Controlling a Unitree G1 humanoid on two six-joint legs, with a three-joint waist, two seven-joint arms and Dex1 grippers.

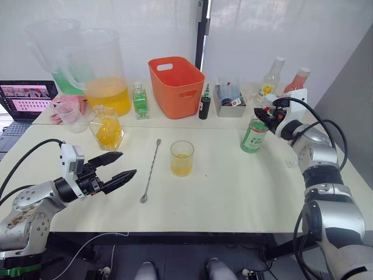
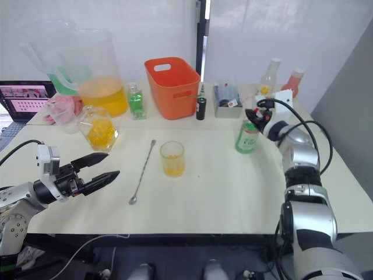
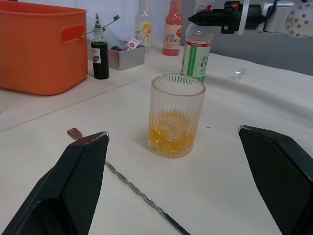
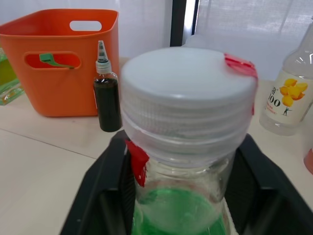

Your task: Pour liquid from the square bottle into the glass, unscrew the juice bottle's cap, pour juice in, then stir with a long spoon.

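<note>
The ribbed glass (image 1: pixel 182 157) stands mid-table with a little orange liquid in it. A long spoon (image 1: pixel 151 169) lies flat just left of it. The squat square bottle (image 1: pixel 108 129) of yellow liquid stands at the back left. My left gripper (image 1: pixel 128 163) hovers open above the table left of the spoon, pointing at the glass (image 3: pixel 176 115). At the right stands the green-labelled juice bottle (image 1: pixel 254 133) with a white cap (image 4: pixel 188 81). My right gripper (image 1: pixel 262 115) is closing on that cap, one finger (image 4: pixel 115 166) on each side of the neck.
An orange basket (image 1: pixel 175 84) stands at the back centre. Two large pitchers (image 1: pixel 105 70) and a small green bottle (image 1: pixel 140 100) stand to its left. A dark dropper bottle (image 1: pixel 204 108), a grey tin (image 1: pixel 228 99) and two drink bottles (image 1: pixel 271 79) stand to its right. A laptop (image 1: pixel 23 99) sits far left.
</note>
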